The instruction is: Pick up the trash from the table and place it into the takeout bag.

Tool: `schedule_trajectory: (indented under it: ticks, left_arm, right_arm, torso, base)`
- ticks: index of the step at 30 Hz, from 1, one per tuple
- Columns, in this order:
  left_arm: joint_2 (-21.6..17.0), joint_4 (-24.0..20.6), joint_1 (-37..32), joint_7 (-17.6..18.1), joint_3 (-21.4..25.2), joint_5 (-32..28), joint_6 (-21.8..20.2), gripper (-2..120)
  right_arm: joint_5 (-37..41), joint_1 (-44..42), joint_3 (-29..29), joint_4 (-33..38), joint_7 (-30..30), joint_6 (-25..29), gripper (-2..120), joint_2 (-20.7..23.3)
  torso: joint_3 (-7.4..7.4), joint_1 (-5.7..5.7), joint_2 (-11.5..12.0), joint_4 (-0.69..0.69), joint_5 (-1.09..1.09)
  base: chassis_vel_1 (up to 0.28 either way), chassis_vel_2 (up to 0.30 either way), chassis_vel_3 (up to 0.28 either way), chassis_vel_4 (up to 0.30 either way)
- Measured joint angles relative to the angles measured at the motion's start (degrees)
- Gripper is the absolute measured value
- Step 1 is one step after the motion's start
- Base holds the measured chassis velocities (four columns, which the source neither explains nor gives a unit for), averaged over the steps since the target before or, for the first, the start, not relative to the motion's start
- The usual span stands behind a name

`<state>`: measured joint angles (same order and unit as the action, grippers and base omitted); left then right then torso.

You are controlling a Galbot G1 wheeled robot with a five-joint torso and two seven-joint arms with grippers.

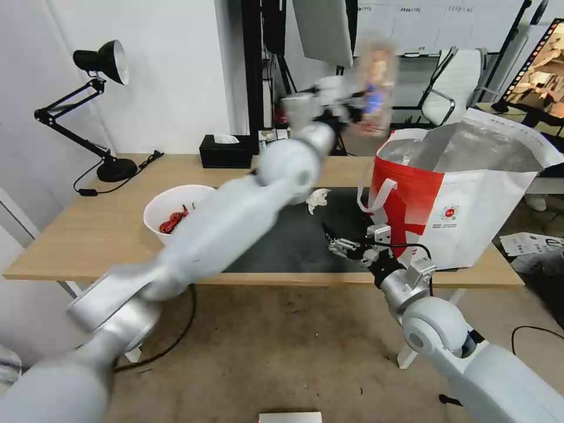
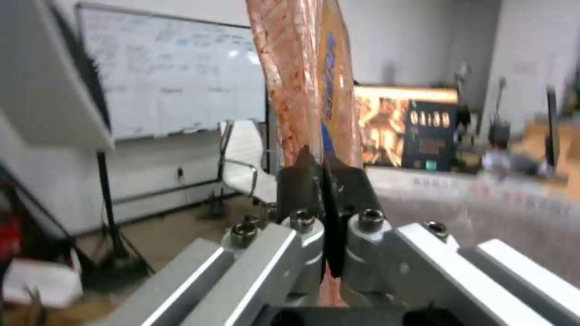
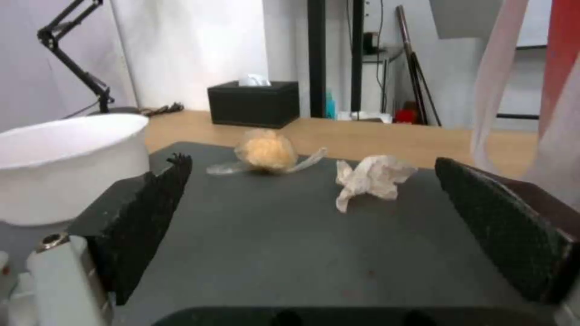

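One snack packet (image 1: pixel 376 88) is pinched high by the left gripper (image 2: pixel 326 181) above the bag (image 1: pixel 470 194); the right gripper (image 1: pixel 343 247) is held spread.

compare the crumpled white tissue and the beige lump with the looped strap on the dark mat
The crumpled white tissue is pale, angular and creased; the beige lump with looped strap is rounded, tan and fuzzy-looking. The lump trails a clear strap to both sides, while the tissue has only folded corners. Both lie apart on the dark grey mat, untouched, beyond the open right gripper.
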<state>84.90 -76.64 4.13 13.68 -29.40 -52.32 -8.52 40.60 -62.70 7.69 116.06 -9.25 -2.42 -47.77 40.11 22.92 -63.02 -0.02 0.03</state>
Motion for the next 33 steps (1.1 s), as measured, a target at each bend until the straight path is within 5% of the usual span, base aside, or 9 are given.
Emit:
schedule_trajectory:
  ticks: [6, 12, 16, 23, 33]
  left_arm:
    - [2.36, 7.55, 4.84, -9.56, -7.49, 12.59, 3.33, 0]
    - [2.86, 8.37, 5.88, -12.64, -8.92, 13.47, 3.45, 0]
    - [2.81, 8.01, 5.91, -12.92, -9.26, 12.9, 1.69, 4]
    - [3.0, 6.56, 5.99, -12.69, -9.29, 10.36, -0.15, 29]
    - [-4.5, -2.06, 5.86, -8.04, -9.75, 4.89, -0.86, 66]
  right_arm:
    - [-0.03, -1.38, 1.23, 1.03, 0.17, 0.19, 100, 0.43]
    - [0.09, -1.83, 1.49, 0.9, 0.29, 0.25, 100, 0.57]
    - [0.09, -2.56, 1.75, 0.86, 0.42, 0.37, 100, 0.57]
    - [0.52, -3.49, 2.55, 1.44, 0.49, 0.61, 100, 0.84]
    - [0.24, -8.56, 6.65, 4.35, 0.38, 0.44, 100, 0.65]
  torso:
    - [0.0, 0.0, 0.0, 0.03, -0.01]
    - [0.0, 0.0, 0.0, 0.02, -0.01]
    - [0.01, 0.0, 0.0, 0.04, -0.02]
    - [-0.01, 0.0, 0.0, 0.0, -0.02]
    - [-0.01, -0.01, -0.01, -0.03, -0.02]
  base:
    - [0.0, 0.0, 0.0, 0.0]
    - [0.0, 0.0, 0.0, 0.0]
    - [0.0, 0.0, 0.0, 0.0]
    - [0.0, 0.0, 0.0, 0.0]
    - [0.0, 0.0, 0.0, 0.0]
